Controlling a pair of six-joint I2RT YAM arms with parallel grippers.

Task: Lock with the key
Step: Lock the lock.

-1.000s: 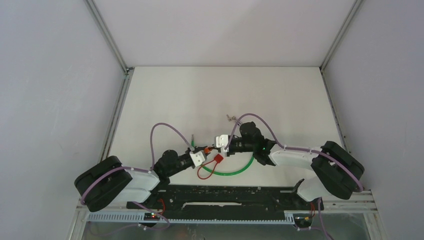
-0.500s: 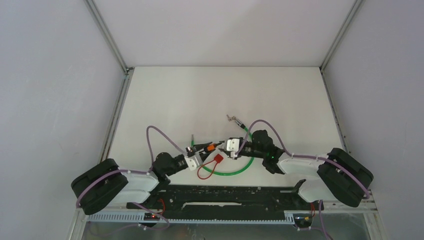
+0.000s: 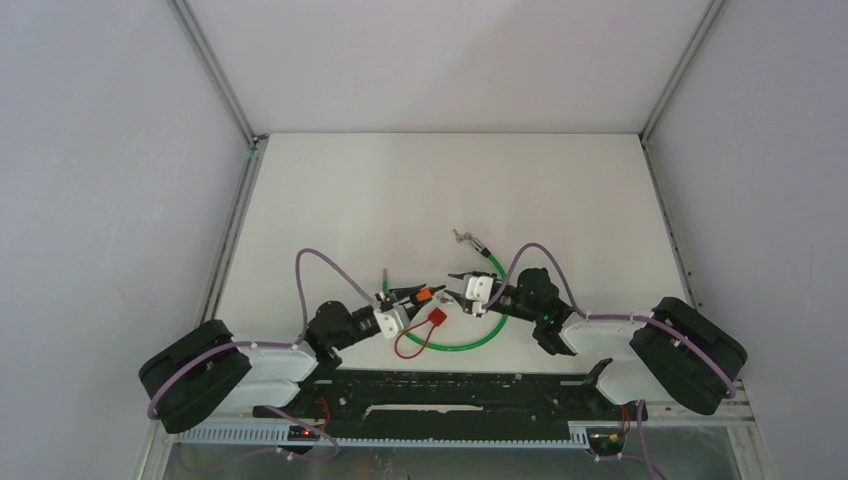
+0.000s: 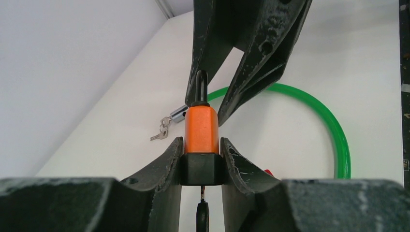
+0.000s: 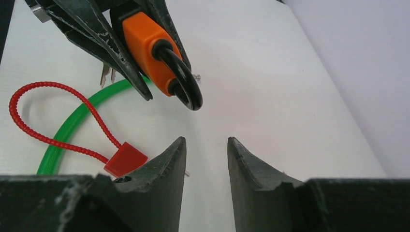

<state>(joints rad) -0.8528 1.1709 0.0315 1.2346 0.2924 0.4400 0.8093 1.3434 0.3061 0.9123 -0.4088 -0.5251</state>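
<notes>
A: Where's the padlock?
B: The orange padlock (image 3: 424, 295) (image 4: 201, 129) (image 5: 145, 36) is at the near middle, off the table (image 3: 560, 200). The left gripper (image 3: 410, 296) (image 4: 201, 143) pinches its black end, and the black shackle points at the right gripper (image 3: 462, 290) (image 5: 206, 142).
A: Right one?
B: Its jaws are spread with nothing between them. The tips are just short of the shackle, not touching.
A: Keys?
B: The keys (image 3: 461, 237) (image 4: 162, 131) lie flat on the table beyond both grippers, at one end of the green cable ring (image 3: 470, 335) (image 4: 333, 130).
A: What's underneath?
B: A red seal (image 3: 436, 316) (image 5: 124, 158) with its loop, under the padlock and overlapping the ring.
A: Room and edges?
B: White tabletop runs from the keys to the far edge. There are walls (image 3: 100, 150) on the left, right and far sides. Everything sits near the front edge, well apart from the side edges.
</notes>
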